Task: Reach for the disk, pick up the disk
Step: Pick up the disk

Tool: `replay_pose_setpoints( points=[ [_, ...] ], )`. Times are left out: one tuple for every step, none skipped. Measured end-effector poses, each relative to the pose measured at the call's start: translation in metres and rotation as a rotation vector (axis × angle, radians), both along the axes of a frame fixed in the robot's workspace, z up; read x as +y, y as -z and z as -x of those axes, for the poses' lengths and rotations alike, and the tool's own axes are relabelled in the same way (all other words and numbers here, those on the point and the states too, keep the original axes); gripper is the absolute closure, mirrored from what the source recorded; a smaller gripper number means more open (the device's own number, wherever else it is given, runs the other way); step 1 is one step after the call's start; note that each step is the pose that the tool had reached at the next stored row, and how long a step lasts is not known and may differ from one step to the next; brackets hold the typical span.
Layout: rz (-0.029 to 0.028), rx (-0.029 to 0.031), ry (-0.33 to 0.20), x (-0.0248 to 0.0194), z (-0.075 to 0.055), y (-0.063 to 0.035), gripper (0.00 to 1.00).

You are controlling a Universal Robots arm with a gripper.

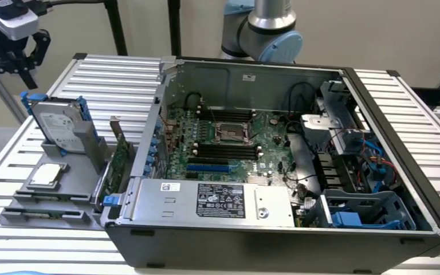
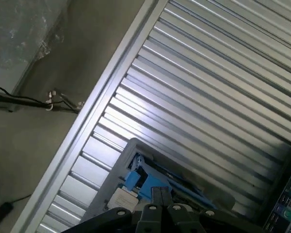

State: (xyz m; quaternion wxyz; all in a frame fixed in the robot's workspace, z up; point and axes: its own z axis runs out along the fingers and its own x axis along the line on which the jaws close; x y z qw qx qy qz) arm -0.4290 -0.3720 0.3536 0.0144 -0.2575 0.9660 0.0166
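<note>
hand [image 1: 12, 62] closed near flat silver disk [image 1: 59, 129], blue plastic rails [image 1: 83, 109]

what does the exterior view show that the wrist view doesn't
Exterior view's extras: most of the motherboard inside the open computer case, the small square chip lying on the grey holder, and the robot arm. Wrist view's extras: the floor beside the table, with loose cables. Shared: the shut gripper near the top of the upright disk, and the slatted table.
</note>
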Motion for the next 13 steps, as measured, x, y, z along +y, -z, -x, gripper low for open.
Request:
replay_pose_setpoints(
  points=[
    [0.0,-0.003,-0.019,0.0,0.0,0.0,0.89],
    [0.0,-0.006,-0.037,0.0,0.0,0.0,0.89],
    [0.0,-0.0089,-0.055,0.0,0.0,0.0,0.89],
    [0.0,-0.012,-0.073,0.0,0.0,0.0,0.89],
    [-0.0001,-0.0147,-0.092,0.0,0.0,0.0,0.89],
    [-0.0001,-0.0164,-0.11,0.0,0.0,0.0,0.89],
    [-0.0002,-0.0176,-0.128,0.0,0.0,0.0001,0.89],
    [-0.0003,-0.0179,-0.146,0.0001,0.0,0.0,0.89],
    [-0.0005,-0.0178,-0.164,0.0001,0.0001,0.0,0.89],
    [-0.0006,-0.0177,-0.183,0.0,0.0001,0.0,0.89],
    [-0.0008,-0.0177,-0.2,0.0,0.0001,0.0,0.89],
    [-0.001,-0.0178,-0.218,0.0,0.0001,0.0,0.89],
    [-0.0011,-0.0178,-0.236,0.0,0.0001,0.0,0.89]
  ],
)
